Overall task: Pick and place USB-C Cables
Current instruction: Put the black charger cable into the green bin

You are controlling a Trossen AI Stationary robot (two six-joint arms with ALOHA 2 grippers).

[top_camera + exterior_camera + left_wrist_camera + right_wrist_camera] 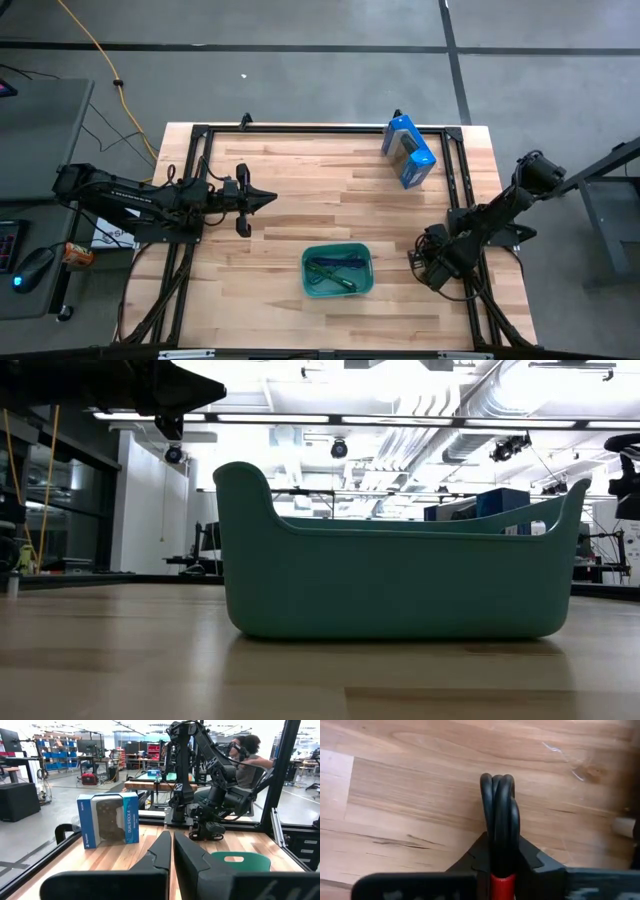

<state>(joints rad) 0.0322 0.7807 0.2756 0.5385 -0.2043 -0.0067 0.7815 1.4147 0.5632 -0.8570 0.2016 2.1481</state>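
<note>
1. The right gripper (pixel 502 865), low at the table's right edge, has its fingers clamped on the red-and-black cable (pixel 500 815), which rests just above the wooden table (pixel 410 795); this looks like the pick step.
2. Next it likely must lift and carry the cable to the teal tub (pixel 337 271), where other cables (pixel 335 266) already lie.
3. The left gripper (pixel 172 851) waits closed and empty over the table's left.
4. A blue box (pixel 408 151) stands at the far edge; a workshop with a seated person (pixel 247 760) lies beyond.
</note>
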